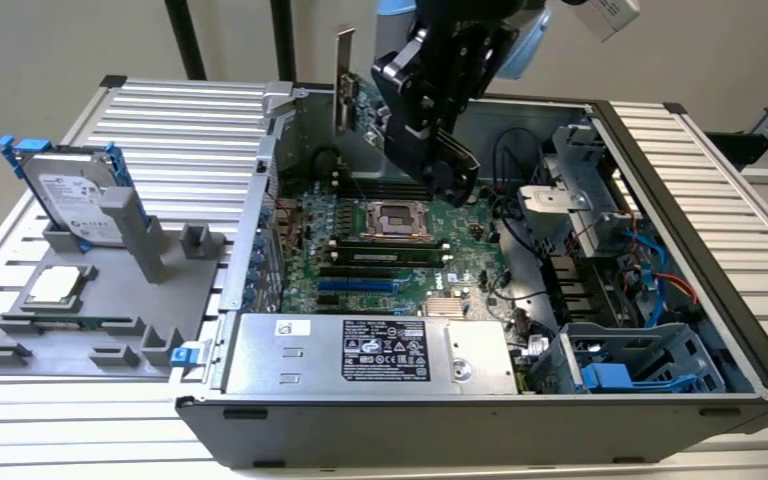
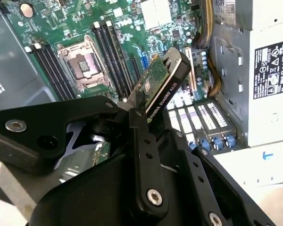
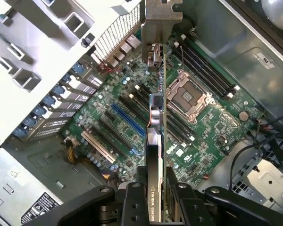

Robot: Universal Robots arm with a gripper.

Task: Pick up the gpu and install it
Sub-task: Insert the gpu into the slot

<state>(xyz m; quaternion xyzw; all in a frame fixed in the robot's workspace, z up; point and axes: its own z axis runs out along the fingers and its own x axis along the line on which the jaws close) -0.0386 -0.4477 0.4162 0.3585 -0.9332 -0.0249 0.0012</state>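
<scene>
The gripper (image 1: 431,140) hung over the open case (image 1: 704,200), its fingers (image 2: 144,141) closed tight on the gpu (image 1: 347,85). It gripped the card by one end. The silver bracket stuck out at the other end, standing upright near the case's back wall in the exterior view. The card was on edge, up in the air above the motherboard (image 1: 357,255) and not seated in any slot. In the first wrist view it ran edge-on, with the long slots to one side below it and the open socket (image 3: 188,96) to the other. The power supply (image 1: 371,350) lay along the near side of the case. Outside the case, toward the exterior view's left, a grey holder (image 1: 131,300) sat on the slatted table (image 1: 184,110). A hard drive (image 1: 77,195) stood upright in it, and a square chip (image 1: 57,287) lay flat just in front of the drive.
</scene>
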